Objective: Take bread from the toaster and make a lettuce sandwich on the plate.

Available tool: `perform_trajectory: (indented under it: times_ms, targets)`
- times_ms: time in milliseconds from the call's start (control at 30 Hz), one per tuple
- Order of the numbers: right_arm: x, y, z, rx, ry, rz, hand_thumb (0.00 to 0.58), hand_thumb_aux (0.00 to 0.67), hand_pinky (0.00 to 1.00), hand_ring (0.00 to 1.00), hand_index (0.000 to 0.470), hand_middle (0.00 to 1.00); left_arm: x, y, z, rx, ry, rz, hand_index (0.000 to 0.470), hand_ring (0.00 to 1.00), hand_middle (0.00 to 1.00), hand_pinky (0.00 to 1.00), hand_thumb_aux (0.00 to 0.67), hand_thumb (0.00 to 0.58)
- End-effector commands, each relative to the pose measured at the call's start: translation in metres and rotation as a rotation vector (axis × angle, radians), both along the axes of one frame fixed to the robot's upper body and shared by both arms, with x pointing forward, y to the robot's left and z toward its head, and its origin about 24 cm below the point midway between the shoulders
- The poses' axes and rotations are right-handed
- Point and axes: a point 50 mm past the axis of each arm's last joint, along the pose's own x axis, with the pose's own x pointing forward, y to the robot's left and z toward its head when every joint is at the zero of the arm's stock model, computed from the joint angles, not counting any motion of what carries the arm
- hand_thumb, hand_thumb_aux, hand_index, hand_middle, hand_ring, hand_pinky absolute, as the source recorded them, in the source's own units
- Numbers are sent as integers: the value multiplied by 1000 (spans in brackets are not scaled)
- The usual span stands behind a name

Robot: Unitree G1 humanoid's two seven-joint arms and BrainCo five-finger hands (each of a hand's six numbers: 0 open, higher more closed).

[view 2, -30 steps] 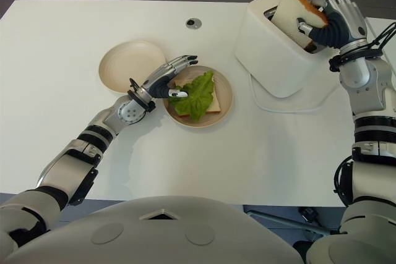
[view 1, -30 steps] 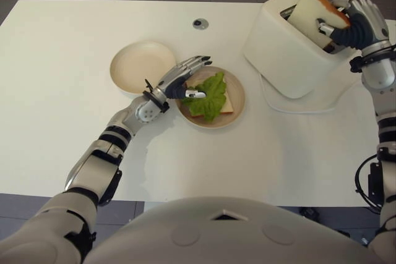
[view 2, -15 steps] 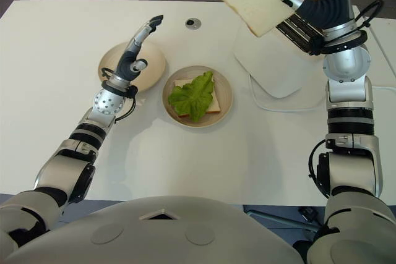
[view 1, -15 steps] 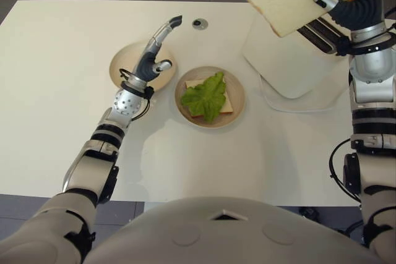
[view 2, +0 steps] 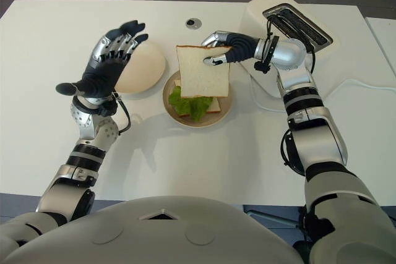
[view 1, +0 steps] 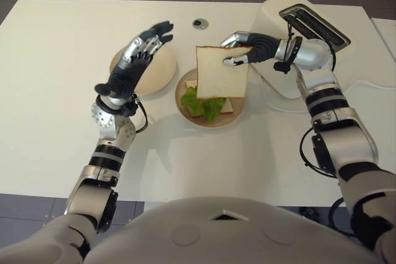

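One bread slice [view 1: 221,72], pinched in the right robot hand [view 1: 250,49] above the lettuce [view 1: 201,106], likely needs laying flat next; left robot hand [view 1: 133,63] spread, empty.

The table [view 1: 49,60] is white, smooth and matt. The toaster [view 1: 275,7], upper right, looks like smooth white plastic. The bread [view 1: 221,72] looks soft and spongy, the lettuce [view 1: 201,104] crinkly. The left hand [view 1: 130,69] and right hand [view 1: 250,47] are shiny metal and dark plastic.
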Motion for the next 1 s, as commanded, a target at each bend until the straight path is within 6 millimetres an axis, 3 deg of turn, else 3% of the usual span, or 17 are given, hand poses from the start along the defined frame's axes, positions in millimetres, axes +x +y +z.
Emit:
perform_trajectory:
  times_ms: [33,233,367,500,567,600,633,667,700,733,767,1000]
  targets:
    - [5,8,-18,-52,103,5,580,670,1000,1000,470,1000,-6,-15,-24,222,21,-84,0,0,0,0,0,0]
    - [0,25,-60,-182,175,-29,580,670,1000,1000,470,1000,4,-26,-61,595,65,-26,0,0,0,0,0,0]
    - [-4,29,-81,-300,149,-78,580,670,1000,1000,470,1000,11,-28,-76,805,47,59,0,0,0,0,0,0]
    - [-6,32,-91,-332,140,-105,580,670,1000,1000,470,1000,15,-32,-92,1073,-29,106,0,0,0,0,0,0]
    - [-5,35,-91,-316,118,-122,580,670,1000,1000,470,1000,10,-36,-101,1128,-47,83,0,0,0,0,0,0]
    - [-5,37,-89,-298,109,-128,363,260,1000,1000,182,1000,7,-38,-104,1135,-53,73,0,0,0,0,0,0]
    - [-4,40,-86,-250,109,-131,0,0,1000,1000,0,1000,5,-39,-106,1139,-59,67,0,0,0,0,0,0]
    - [-2,43,-81,-188,100,-143,0,0,773,773,0,773,3,-41,-108,1142,-63,63,0,0,0,0,0,0]
    - [1,46,-74,-121,80,-169,0,0,337,337,0,337,1,-42,-111,1153,-63,59,0,0,0,0,0,0]
    - [5,48,-66,-56,69,-199,0,0,78,78,0,78,-1,-41,-114,1167,-57,55,0,0,0,0,0,0]
    - [10,48,-58,10,48,-250,0,0,0,0,0,0,-3,-40,-117,1185,-49,48,0,0,0,0,0,0]
    - [32,28,-30,302,-5,-587,0,0,0,0,0,0,-9,-35,-122,1236,-41,24,0,0,0,0,0,0]
